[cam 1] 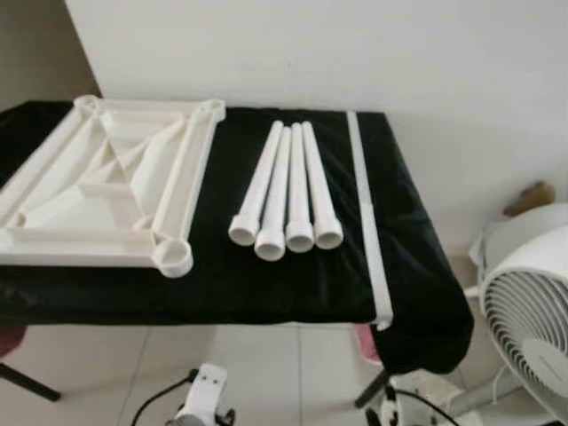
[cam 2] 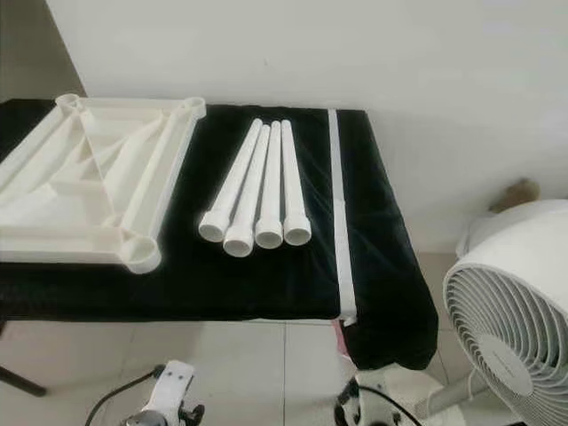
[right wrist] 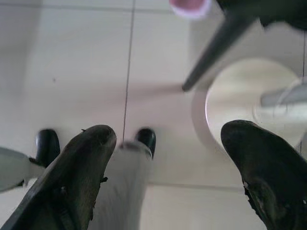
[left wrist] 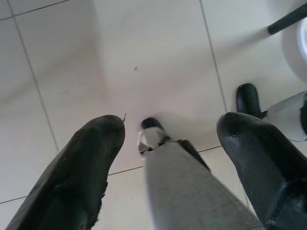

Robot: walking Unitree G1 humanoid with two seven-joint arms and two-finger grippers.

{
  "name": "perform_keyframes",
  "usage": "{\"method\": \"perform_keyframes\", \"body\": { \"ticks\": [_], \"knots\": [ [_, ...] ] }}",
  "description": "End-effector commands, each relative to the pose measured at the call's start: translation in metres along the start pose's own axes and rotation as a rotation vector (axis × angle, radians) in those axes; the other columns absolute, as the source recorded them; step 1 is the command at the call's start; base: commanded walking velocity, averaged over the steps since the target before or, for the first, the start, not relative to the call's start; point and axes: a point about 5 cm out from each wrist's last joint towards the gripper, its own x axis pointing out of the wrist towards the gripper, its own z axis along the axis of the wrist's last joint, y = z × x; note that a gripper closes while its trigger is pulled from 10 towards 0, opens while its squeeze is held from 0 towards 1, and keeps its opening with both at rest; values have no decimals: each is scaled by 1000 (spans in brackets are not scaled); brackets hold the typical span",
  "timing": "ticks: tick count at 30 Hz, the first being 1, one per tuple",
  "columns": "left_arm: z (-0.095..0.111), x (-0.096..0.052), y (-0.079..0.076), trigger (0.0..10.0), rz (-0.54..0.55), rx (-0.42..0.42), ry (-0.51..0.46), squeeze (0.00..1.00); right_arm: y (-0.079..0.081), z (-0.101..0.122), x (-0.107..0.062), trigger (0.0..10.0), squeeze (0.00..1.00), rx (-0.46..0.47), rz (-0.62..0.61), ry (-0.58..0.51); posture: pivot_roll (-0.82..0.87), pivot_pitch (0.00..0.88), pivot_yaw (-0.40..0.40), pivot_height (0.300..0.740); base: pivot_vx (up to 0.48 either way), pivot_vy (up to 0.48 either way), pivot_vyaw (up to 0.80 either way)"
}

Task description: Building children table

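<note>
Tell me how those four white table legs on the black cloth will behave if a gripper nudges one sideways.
The four white legs are round tubes lying side by side, so a sideways nudge would probably roll one, likely into its neighbour. They look like hollow plastic, open at the near ends, so probably light and stiff. The smooth surface may slip between the fingers; the black cloth might slow rolling somewhat.

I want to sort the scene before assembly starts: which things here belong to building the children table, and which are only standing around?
For the job:
- white tabletop, lying underside up
- four white legs, side by side

Just around:
- white strip on the black cloth
- white fan on the floor
</note>
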Motion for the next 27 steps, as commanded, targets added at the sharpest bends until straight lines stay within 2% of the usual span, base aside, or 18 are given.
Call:
{"method": "perform_keyframes", "body": {
  "ticks": [1,8,24,27],
  "knots": [
    [-8,-1,0,10000,27,5,31,0,-2,-4,-1,10000,0,19,-16,13,-18,0,-6,740,0,0,0],
    [-16,-3,4,10000,27,-24,58,0,-3,-13,-4,10000,0,51,-39,46,-26,0,-5,740,0,0,0],
    [-36,-8,4,10000,50,-113,117,0,0,-13,-3,10000,0,1,-13,68,2,0,-28,740,0,0,0],
    [-38,-9,4,10000,55,-116,123,0,1,-14,-3,10000,0,6,-12,74,11,0,-32,740,0,240,0]
  ]
}}
